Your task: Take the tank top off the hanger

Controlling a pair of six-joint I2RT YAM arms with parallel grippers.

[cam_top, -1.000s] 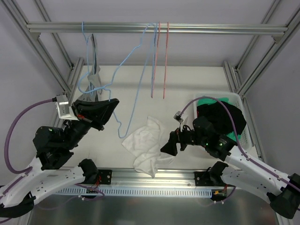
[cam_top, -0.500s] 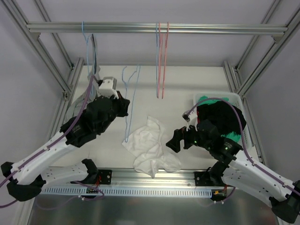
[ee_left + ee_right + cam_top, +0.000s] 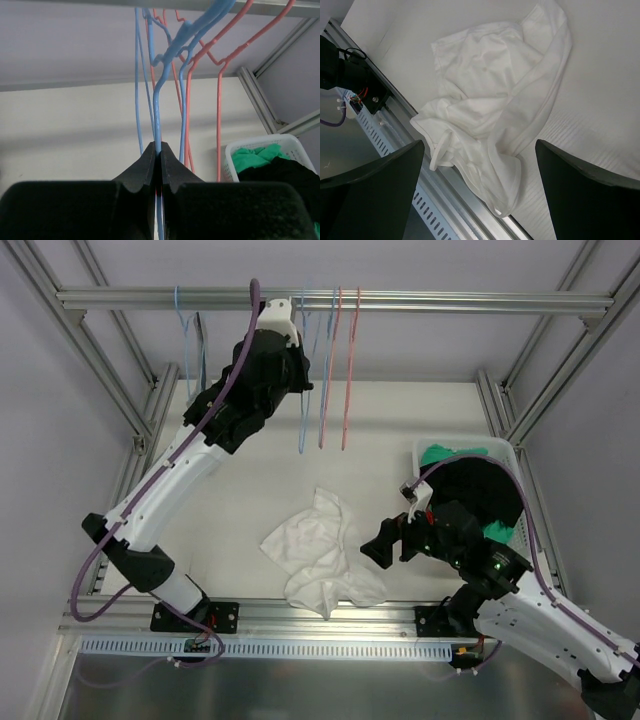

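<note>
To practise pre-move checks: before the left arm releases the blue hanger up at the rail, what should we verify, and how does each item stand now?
1. Tank top off the hanger, lying on the table: ok.
2. Left pincer shut on the blue hanger: ok.
3. Blue hanger's hook over the rail: cannot tell.
4. Right pincer open, holding nothing: ok.
5. Pink hangers clear of the held one: cannot tell.

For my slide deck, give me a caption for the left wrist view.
Left pincer shut on a blue hanger, red hangers beside it, basket at lower right.
</note>
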